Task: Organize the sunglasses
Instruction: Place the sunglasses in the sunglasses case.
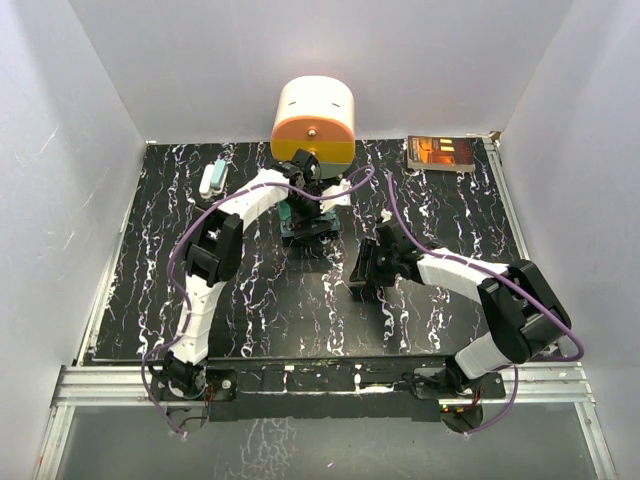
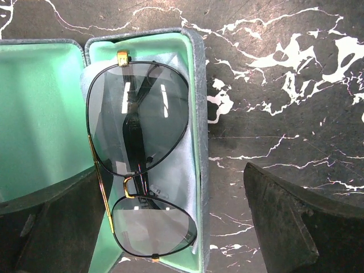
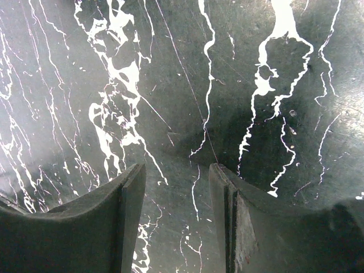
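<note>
A black counter (image 1: 280, 310) veined with white, walled in by pale panels, was seen from above with two robot arms bolted at its near edge. Well to the left of the case (image 1: 308, 228), toward the back, lay a small white and teal object (image 1: 213, 178); what it was could not be told. The left arm reached over the case, which sat near the middle back of the counter.

In the left wrist view the grey-blue case (image 2: 199, 114) lay open, its teal-lined lid (image 2: 40, 114) on the left. The sunglasses (image 2: 136, 114) rested folded inside the case's right half, lenses up, thin black frame with gold at the hinges, on a light-blue cloth (image 2: 177, 176). The left gripper (image 2: 170, 193) hung above the case with its fingers spread wide and nothing held: one finger (image 2: 51, 227) over the lid, the other (image 2: 296, 222) over bare counter to the right of the case.

Directly behind the case stood a white and orange rounded object (image 1: 313, 122). Right of the case and nearer the arms, the right gripper (image 3: 176, 193) hovered over bare counter, fingers partly apart and empty. Far right of the case, at the back edge, lay a book (image 1: 440, 152).
</note>
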You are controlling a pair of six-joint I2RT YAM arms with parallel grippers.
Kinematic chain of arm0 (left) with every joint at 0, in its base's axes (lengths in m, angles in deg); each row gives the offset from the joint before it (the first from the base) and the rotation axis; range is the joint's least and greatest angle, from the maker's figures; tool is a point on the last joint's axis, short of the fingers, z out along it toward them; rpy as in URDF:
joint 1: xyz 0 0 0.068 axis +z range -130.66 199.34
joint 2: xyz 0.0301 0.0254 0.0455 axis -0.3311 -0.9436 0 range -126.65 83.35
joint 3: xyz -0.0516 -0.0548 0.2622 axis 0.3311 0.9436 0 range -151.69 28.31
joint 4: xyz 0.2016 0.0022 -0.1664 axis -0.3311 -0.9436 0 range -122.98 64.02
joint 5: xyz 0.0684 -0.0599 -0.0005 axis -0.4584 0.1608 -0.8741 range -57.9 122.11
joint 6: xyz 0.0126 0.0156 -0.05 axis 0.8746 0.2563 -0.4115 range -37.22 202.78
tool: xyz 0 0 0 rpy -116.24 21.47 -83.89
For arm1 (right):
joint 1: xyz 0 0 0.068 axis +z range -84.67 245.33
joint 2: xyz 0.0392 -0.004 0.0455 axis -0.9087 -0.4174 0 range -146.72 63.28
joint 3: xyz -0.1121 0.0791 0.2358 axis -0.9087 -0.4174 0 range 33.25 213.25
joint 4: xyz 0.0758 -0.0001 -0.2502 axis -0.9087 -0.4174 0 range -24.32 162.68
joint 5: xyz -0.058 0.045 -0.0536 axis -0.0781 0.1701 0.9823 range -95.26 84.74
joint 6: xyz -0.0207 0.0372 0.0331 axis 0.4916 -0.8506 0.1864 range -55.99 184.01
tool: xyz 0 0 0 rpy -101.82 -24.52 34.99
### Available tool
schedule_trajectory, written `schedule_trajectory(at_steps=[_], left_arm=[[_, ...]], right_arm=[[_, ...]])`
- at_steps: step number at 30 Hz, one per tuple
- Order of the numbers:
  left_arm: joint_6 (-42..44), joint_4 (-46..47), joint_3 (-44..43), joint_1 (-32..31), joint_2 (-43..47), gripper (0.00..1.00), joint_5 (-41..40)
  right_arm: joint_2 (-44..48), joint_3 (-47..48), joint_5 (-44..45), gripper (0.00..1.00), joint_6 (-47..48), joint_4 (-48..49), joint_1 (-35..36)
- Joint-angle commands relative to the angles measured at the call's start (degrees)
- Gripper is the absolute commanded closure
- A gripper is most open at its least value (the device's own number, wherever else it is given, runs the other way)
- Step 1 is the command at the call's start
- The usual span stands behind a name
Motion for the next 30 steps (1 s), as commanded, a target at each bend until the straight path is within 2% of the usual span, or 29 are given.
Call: schedule_trajectory(at_steps=[1,10,16,18,23,30], left_arm=[[-0.4,-0.8,2.8,-0.2,2.3,0.03,-1.0],[-2.2,4.2,6.3,-0.7,4.4,0.03,-4.5],[-1.0,13.3,17.8,-2.8,10.6,0.03,-9.3],[-1.1,15.1,20.3,-3.4,12.0,0.03,-9.8],[-3.6,16.9,22.2,-3.6,13.4,0.03,-10.2],[-6.1,19.5,25.0,-4.1,15.1,0.03,-10.7]], right_arm=[[-1.5,0.8,0.0,0.47,0.5,1.4,0.0],[-1.4,0.3,1.2,0.48,0.0,1.5,0.0],[5.5,0.6,6.5,0.51,-1.2,1.3,-0.2],[7.3,1.9,7.5,0.58,-1.1,1.3,-0.5],[6.4,4.9,7.4,0.91,-1.0,1.3,-1.0],[0.0,6.0,2.6,0.92,-2.6,7.3,-2.1]])
